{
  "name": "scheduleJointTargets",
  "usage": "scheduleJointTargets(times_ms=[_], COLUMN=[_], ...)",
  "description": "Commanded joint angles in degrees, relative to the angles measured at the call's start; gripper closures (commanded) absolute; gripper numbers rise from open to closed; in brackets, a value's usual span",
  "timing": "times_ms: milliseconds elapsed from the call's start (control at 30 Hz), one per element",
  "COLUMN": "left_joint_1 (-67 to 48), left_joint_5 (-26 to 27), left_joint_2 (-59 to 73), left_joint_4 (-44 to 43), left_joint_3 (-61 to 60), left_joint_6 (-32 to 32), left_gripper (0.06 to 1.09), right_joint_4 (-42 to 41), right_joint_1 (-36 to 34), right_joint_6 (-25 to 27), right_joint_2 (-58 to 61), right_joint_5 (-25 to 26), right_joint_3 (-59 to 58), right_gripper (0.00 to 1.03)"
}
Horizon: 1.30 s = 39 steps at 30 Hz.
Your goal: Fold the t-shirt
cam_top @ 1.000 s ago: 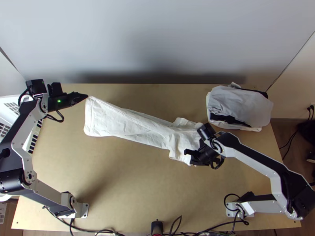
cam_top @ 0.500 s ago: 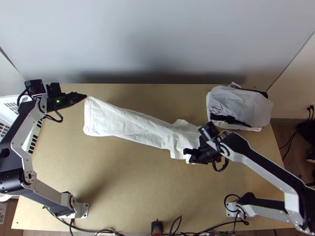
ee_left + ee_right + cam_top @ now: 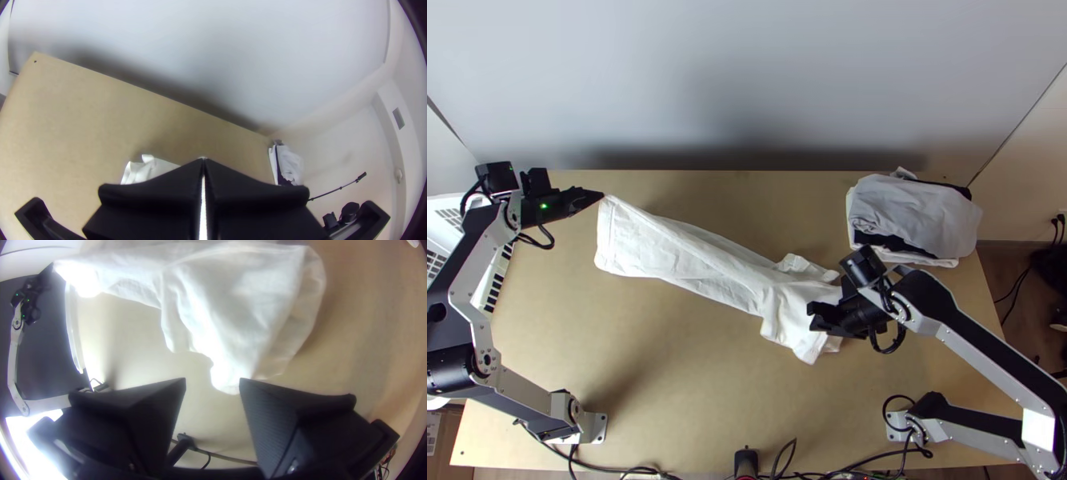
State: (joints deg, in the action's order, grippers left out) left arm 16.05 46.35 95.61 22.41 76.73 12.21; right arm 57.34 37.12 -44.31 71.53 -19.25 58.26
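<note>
Shirt lies long & narrow across the table, prob. folded lengthwise, w/ 1 end rumpled by R gripper. L gripper has its 2 fingers pressed tight on the far corner at the other end, prob. to anchor it & keep the length straight. R gripper's 2 fingers are wide apart w/ no cloth gripped, tips near the loose edge, maybe for a regrab. Pile sits at the far R corner, likely to leave folding room.
</note>
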Motion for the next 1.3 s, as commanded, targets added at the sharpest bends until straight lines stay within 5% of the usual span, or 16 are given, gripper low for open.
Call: scheduleJointTargets(times_ms=[0, 367, 700, 733, 767, 800, 833, 1100, 1267], left_joint_1=[0.47, 0.21, 1.08, 1.0, 0.91, 0.91, 0.91, 2.4, 0.82], left_joint_5=[0.5, 0.5, 0.5, 0.5, 0.5, 0.5, 0.5, 1.03, 6.04], left_joint_2=[-0.25, -0.43, -0.25, -0.25, -0.25, -0.16, -0.16, -0.95, -6.93], left_joint_4=[0.0, 0.17, 0.35, 0.35, 0.35, 0.35, 0.35, 1.23, 3.78], left_joint_3=[0.44, 0.44, 0.35, 0.35, 0.35, 0.35, 0.44, 0.97, 0.35], left_joint_6=[-0.17, -0.08, -0.25, -0.25, -0.25, -0.25, -0.25, -0.69, 1.59], left_gripper=[1.05, 1.05, 1.05, 1.05, 1.05, 1.05, 1.05, 1.05, 1.05], right_joint_4=[5.85, 7.35, -7.68, -9.35, -10.23, -12.08, -13.57, -0.65, 12.36], right_joint_1=[-0.74, -1.62, -3.9, -3.9, -3.9, -4.25, -4.69, -1.35, -1.0], right_joint_6=[-0.33, -0.6, 1.51, 1.51, 1.51, 0.55, -1.48, -2.09, -8.51], right_joint_2=[-0.16, 0.28, 6.7, 8.19, 9.51, 9.86, 9.77, -0.6, -1.39], right_joint_5=[-0.09, -0.18, -0.18, -0.18, -0.18, 0.26, 1.14, -2.29, -14.5], right_joint_3=[5.99, 1.86, -3.94, -4.03, -4.03, -4.03, -3.94, 9.42, 21.55], right_gripper=[0.22, 0.2, 0.2, 0.22, 0.42, 0.77, 1.02, 1.0, 1.0])
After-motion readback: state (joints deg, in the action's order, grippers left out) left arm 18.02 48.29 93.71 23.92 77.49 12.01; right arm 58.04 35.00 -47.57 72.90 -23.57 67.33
